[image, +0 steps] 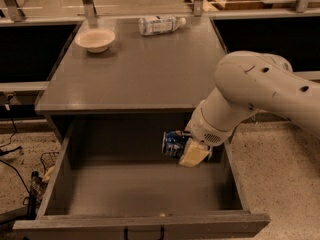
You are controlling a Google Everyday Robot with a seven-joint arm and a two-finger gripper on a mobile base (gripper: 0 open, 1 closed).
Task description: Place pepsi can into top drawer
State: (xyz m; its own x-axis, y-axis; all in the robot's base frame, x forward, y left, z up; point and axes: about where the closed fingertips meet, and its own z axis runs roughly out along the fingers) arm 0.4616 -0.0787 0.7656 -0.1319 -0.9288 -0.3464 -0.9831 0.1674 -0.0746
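the grey desk (135, 69) has its wide grey top drawer (145, 225) open under the front edge. my cream two-finger gripper (189, 153) hangs below the desk's front right corner, clamped on the dark blue pepsi can (173, 143); i'd lower further before releasing.

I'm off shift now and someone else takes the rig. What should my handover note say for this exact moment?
Gripper: jaws shut on the small dark blue metal pepsi can, held at the rear right of the drawer, apparently off its floor.
Wide grey box-shaped top drawer: pulled open.
Done: can grasped and brought into the drawer space.
Left: probably lower a little, open the jaws, withdraw the arm.
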